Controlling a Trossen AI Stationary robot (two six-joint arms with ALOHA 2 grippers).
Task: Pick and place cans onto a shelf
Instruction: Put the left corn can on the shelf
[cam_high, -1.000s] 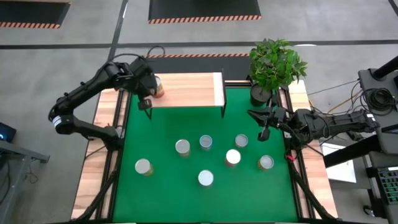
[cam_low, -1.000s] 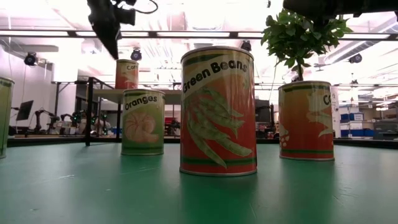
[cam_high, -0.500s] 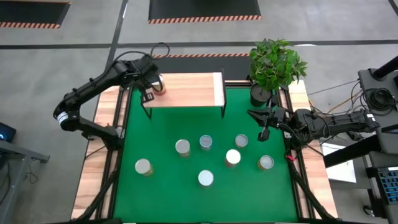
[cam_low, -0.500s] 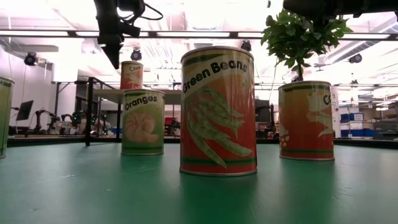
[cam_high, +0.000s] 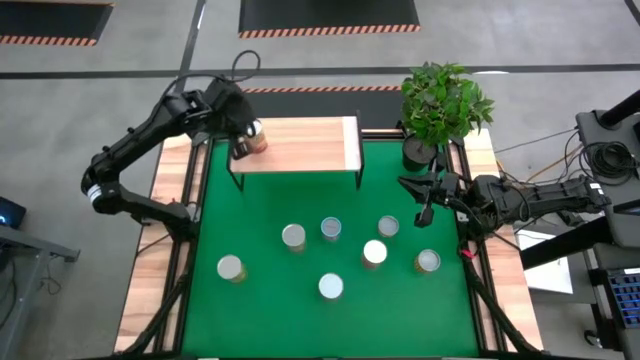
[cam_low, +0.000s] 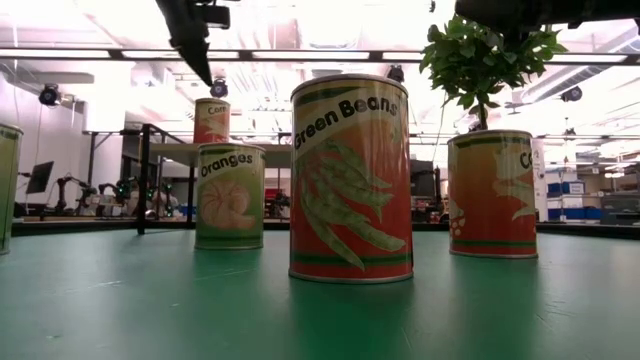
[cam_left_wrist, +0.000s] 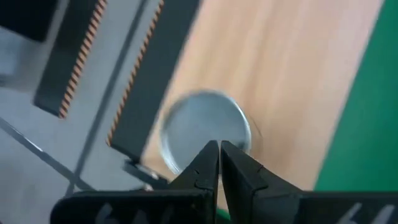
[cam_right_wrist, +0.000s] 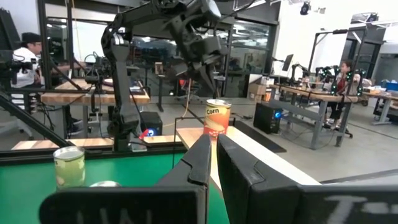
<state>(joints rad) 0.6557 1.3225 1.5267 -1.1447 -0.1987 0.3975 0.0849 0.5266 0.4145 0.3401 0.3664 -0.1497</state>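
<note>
One can labelled Corn stands upright on its base at the left end of the pale-wood shelf; it also shows in the low view and the left wrist view. My left gripper hangs shut and empty just above that can, its fingers pointing down. Several more cans stand on the green mat, among them the Green Beans can and the Oranges can. My right gripper waits shut at the mat's right side, beside the plant.
A potted plant stands at the far right corner, just beyond my right arm. The shelf's thin black legs rest on the mat's far edge. Cans cluster in the mat's middle; one stands apart at the near left.
My left gripper has risen from beside the Corn can and moved a little toward the table's far edge, staying shut. The can has shifted slightly toward the table's right on the shelf and stands still now.
</note>
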